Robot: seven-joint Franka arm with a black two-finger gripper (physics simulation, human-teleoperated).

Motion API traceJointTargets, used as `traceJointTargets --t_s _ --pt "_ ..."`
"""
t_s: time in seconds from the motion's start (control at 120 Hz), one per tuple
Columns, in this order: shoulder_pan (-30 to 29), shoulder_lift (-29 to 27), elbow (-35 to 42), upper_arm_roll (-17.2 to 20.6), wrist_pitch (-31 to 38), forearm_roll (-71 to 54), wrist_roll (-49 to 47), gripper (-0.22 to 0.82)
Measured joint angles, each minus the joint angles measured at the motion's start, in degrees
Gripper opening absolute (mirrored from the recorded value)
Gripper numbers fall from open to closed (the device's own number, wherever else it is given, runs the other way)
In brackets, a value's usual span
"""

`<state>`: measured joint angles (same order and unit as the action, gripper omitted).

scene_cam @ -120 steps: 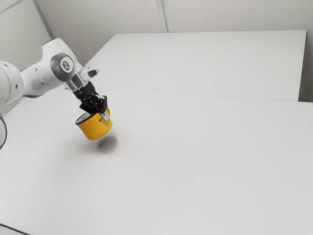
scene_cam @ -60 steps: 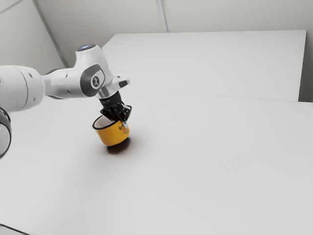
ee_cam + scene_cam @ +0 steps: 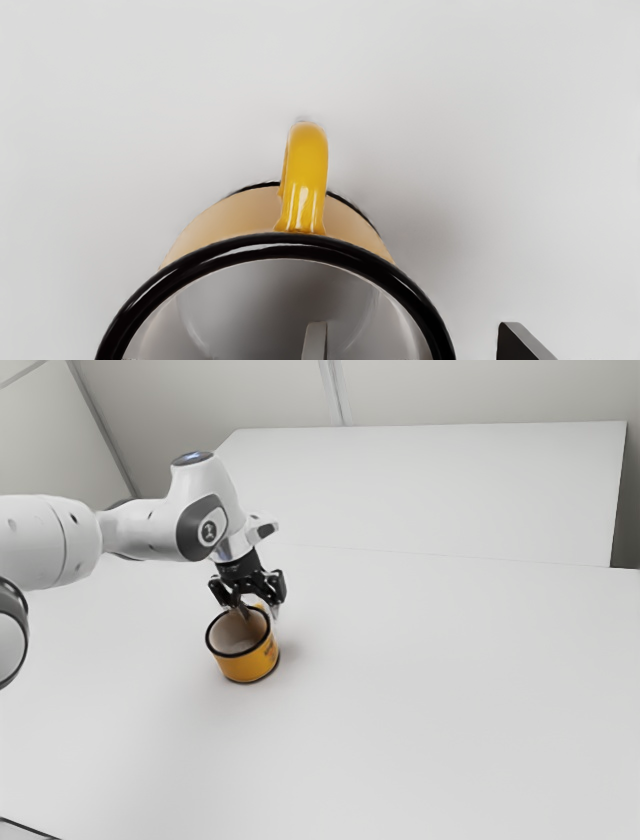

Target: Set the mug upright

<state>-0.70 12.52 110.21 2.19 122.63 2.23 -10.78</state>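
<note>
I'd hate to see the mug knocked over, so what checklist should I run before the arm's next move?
1. Mug opening faces up: ok.
2. Base down on the table: ok, no gap seen.
3. Base perfectly level: cannot tell.
4. Pincer open: ok, fingers apart.
5. Both fingers outside the mug: not ok, one finger is within the rim.
6. Handle free of the fingers: ok.
</note>
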Motion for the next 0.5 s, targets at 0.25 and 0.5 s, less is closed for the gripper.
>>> traceJointTargets --t_s 0.25,0.5 --pt "1.7 -6.7 -0.3 -0.7 -2.8 -2.4 -2.0 0.52" --pt "2.3 -8.7 -7.5 -0.9 -9.5 -9.4 -0.8 0.58"
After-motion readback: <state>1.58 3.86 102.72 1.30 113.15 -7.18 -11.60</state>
